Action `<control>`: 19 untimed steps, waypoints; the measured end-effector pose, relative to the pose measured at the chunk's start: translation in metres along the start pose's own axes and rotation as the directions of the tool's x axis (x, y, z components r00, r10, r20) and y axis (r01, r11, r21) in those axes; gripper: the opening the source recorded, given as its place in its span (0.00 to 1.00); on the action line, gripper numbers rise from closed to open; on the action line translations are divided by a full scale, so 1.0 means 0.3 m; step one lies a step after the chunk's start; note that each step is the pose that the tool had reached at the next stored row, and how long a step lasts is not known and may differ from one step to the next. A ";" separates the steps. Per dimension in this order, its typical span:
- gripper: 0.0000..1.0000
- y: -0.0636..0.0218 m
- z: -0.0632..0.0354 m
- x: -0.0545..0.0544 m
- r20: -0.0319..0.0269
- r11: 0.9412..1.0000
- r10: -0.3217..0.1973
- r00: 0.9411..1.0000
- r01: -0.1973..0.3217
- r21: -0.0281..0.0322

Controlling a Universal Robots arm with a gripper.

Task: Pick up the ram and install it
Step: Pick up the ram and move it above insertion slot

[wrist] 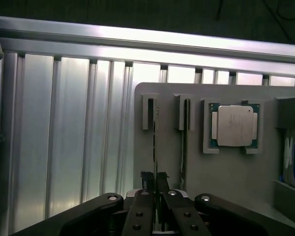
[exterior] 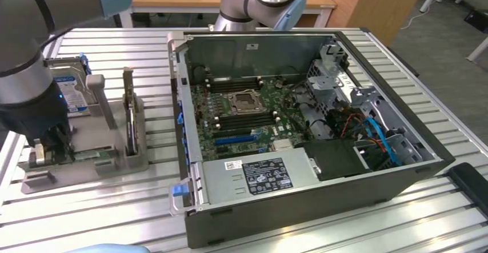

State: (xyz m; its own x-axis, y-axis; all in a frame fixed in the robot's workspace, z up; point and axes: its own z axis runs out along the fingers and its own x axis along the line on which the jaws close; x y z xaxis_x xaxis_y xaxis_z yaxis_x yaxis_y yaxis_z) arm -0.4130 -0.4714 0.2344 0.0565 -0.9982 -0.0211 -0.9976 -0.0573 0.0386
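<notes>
Currently, exterior view's left: arm is bent low, gripper [exterior: 52, 150] down inside the grey holder [exterior: 99, 134] on the slatted table [exterior: 99, 213], lower left of frame. Blue-labelled hard drive [exterior: 72, 96] stands at the holder's far end, behind the gripper. Centre to exterior view's right: open PC case [exterior: 305, 213] lies on its side, lid off so the motherboard [exterior: 228, 124] faces up, probably for top-down access. CPU socket [exterior: 244, 100] sits mid-board with long black memory slots [exterior: 232, 83] on either side, which look empty

Wrist view, same order: bare table slats, then the ram [wrist: 154, 147], long edge down just above a holder slot so the thin top edge faces up, easy to pinch. Fingers [wrist: 143, 206] are closed onto that edge, one each side, gripping the ram. It looks lifted out of its slot, just above the holder as far as I can tell. Second ram [wrist: 186, 132] stands just beside it, parallel, in its own slot, untouched. Next, square silver CPU [wrist: 234, 125] lies flat in a recess, then the hard drive's edge

Stage guess: grasp made, pick-up under way
</notes>
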 end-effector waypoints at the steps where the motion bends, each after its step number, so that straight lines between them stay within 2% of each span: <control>1: 0.13 0.000 -0.012 0.000 0.002 1.000 0.000 1.000 0.000 0.000; 10: 0.13 0.005 -0.129 -0.003 0.015 1.000 -0.001 1.000 0.001 0.001; 19: 0.13 0.010 -0.258 -0.005 0.023 1.000 -0.001 1.000 0.001 0.001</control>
State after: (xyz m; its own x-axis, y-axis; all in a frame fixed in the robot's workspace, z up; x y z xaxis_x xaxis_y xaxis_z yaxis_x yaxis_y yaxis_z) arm -0.4130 -0.4714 0.3118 0.0565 -0.9974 -0.0443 -0.9976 -0.0582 0.0373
